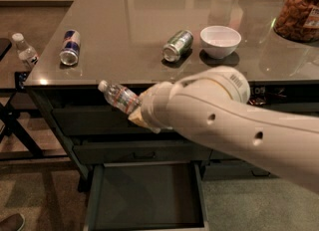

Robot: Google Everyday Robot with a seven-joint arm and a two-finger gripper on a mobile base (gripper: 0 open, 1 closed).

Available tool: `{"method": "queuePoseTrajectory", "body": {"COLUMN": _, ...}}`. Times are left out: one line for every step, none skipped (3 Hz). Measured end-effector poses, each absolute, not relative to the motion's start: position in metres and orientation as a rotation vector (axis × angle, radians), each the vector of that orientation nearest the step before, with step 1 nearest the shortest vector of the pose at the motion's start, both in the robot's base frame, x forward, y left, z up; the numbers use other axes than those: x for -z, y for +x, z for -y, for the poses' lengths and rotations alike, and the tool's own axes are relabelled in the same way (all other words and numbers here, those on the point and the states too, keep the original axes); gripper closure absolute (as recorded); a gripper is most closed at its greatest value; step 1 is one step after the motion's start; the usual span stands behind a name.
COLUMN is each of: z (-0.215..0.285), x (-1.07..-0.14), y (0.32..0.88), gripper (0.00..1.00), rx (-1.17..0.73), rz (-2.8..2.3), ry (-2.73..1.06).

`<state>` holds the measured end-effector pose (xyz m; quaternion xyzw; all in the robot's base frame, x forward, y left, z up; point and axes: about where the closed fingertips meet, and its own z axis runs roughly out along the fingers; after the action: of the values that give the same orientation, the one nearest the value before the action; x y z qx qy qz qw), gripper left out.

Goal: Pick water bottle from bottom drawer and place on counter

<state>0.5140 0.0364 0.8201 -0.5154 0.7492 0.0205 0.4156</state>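
Observation:
The water bottle point(118, 97) is a small clear bottle with a white cap. It is held in the air, tilted with the cap up and to the left, just in front of the counter's front edge. My gripper point(138, 109) is shut on its lower end, mostly hidden by my big white arm point(234, 120). The bottom drawer point(99, 195) stands pulled open below, and its bare floor shows. The glossy grey-brown counter point(139, 11) lies just behind and above the bottle.
On the counter lie a blue-silver can point(69, 48), a green can point(177, 45), a white bowl point(220, 41) and a snack jar point(300, 11). A second clear bottle point(25, 52) stands on a dark stand at the left. The closed drawer fronts point(99, 153) sit above the open drawer.

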Motion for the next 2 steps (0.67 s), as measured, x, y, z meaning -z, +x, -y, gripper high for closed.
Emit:
{"method": "queuePoseTrajectory", "body": {"z": -0.0511, "x": -0.8638, "y": 0.5308, "gripper": 1.00, "rx": -0.035, "rz": -1.816, "ry": -1.294}}
{"method": "queuePoseTrajectory", "body": {"z": -0.0539, "x": -0.8701, "y": 0.5331, "gripper": 1.00, "rx": -0.038, "rz": -1.807, "ry": -1.289}}
